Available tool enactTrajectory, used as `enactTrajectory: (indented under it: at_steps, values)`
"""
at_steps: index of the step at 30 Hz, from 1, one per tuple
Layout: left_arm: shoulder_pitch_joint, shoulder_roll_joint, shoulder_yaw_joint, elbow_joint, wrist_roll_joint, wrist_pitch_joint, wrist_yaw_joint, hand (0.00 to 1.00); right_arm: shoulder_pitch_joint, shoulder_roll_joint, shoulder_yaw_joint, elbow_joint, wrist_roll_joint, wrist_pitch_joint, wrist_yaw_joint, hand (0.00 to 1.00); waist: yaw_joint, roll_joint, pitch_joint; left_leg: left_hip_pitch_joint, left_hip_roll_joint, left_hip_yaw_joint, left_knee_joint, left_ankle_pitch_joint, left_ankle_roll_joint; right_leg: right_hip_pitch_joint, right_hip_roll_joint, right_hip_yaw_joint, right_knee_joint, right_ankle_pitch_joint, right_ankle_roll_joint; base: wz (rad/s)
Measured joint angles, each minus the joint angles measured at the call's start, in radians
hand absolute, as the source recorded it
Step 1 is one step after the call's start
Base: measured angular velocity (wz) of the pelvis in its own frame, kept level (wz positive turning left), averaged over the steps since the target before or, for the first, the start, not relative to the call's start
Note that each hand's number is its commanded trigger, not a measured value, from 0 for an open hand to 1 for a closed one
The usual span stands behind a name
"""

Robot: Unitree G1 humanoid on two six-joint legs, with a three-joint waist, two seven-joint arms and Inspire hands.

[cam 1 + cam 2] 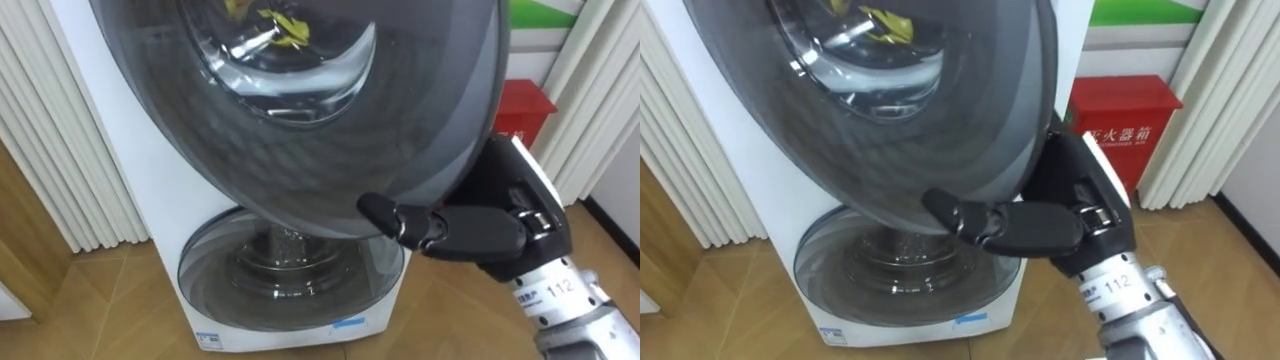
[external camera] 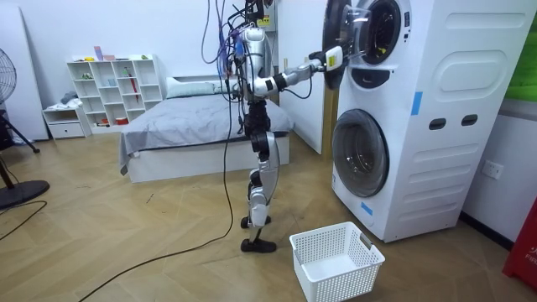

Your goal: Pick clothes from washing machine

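Along the far wall at the room view's left stands a white shelf unit point(image 2: 113, 84), then a bed point(image 2: 193, 126) with a grey cover. Next comes the robot, upright on the wood floor and facing the washing machine point(image 2: 436, 126), its right arm raised towards the top. A white laundry basket point(image 2: 336, 260) sits on the floor between its feet and the machine. The upper door point(image 1: 300, 150) hangs swung out. The right robot hand point(image 1: 470, 232) is at its lower rim, fingers point(image 1: 385, 215) stretched nearly straight along the edge and, as far as I can make out, touching it without curling round. Through the door glass a yellow garment point(image 1: 285, 25) shows, probably lying in the drum. Below is the closed lower door point(image 1: 290, 275), and right of the machine a red box point(image 1: 525, 110).
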Motion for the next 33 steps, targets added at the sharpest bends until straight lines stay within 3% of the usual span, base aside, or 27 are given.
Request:
enactTrajectory:
  at_steps: [8, 14, 18, 23, 30, 33]
  values:
    - [-0.020, 0.007, -0.028, 0.001, -0.003, -0.003, -0.025, 0.00, 0.001, 0.002, 0.044, -0.045, -0.011, 0.006, 0.101, 0.00, 0.015, 0.006, 0.0087, 0.005, 0.002, 0.006, -0.014, 0.000, 0.000, -0.004, 0.002, 0.009, 0.001, 0.000, 0.000, -0.03]
    - [-0.026, 0.007, -0.030, 0.000, -0.002, -0.006, -0.022, 0.00, -0.001, 0.021, 0.049, -0.051, -0.043, 0.006, 0.107, 0.00, 0.029, 0.005, 0.0074, -0.003, 0.001, 0.007, -0.017, 0.003, -0.005, -0.016, 0.008, 0.015, 0.003, 0.002, -0.004, -0.05]
    - [-0.030, 0.016, -0.030, 0.000, 0.000, -0.006, -0.023, 0.00, -0.001, 0.023, 0.050, -0.058, -0.079, 0.007, 0.107, 0.00, 0.045, -0.008, 0.0042, 0.001, 0.008, 0.007, -0.015, 0.008, -0.012, -0.017, 0.013, 0.013, 0.002, 0.004, -0.006, -0.06]
    - [-0.028, 0.035, -0.030, 0.010, -0.001, -0.006, -0.017, 0.00, -0.002, 0.031, 0.051, -0.059, -0.109, 0.014, 0.099, 0.00, 0.065, -0.032, 0.0059, 0.000, 0.016, -0.005, -0.010, 0.013, -0.021, -0.015, 0.019, -0.004, 0.002, 0.007, -0.011, -0.05]
    - [-0.021, 0.046, -0.053, 0.030, 0.018, -0.004, 0.002, 0.00, -0.002, 0.044, 0.063, -0.059, -0.116, 0.030, 0.049, 0.00, 0.113, -0.046, 0.0056, -0.009, 0.021, -0.035, -0.011, 0.024, -0.040, -0.015, 0.019, -0.035, 0.001, 0.000, -0.045, 0.05]
    - [-0.010, 0.048, -0.071, 0.033, 0.018, -0.004, -0.004, 0.00, -0.002, 0.053, 0.085, -0.059, -0.125, 0.029, 0.018, 0.00, 0.119, -0.048, 0.0053, -0.023, 0.027, -0.057, 0.007, 0.030, -0.051, -0.015, 0.024, -0.059, 0.003, -0.004, -0.059, 0.22]
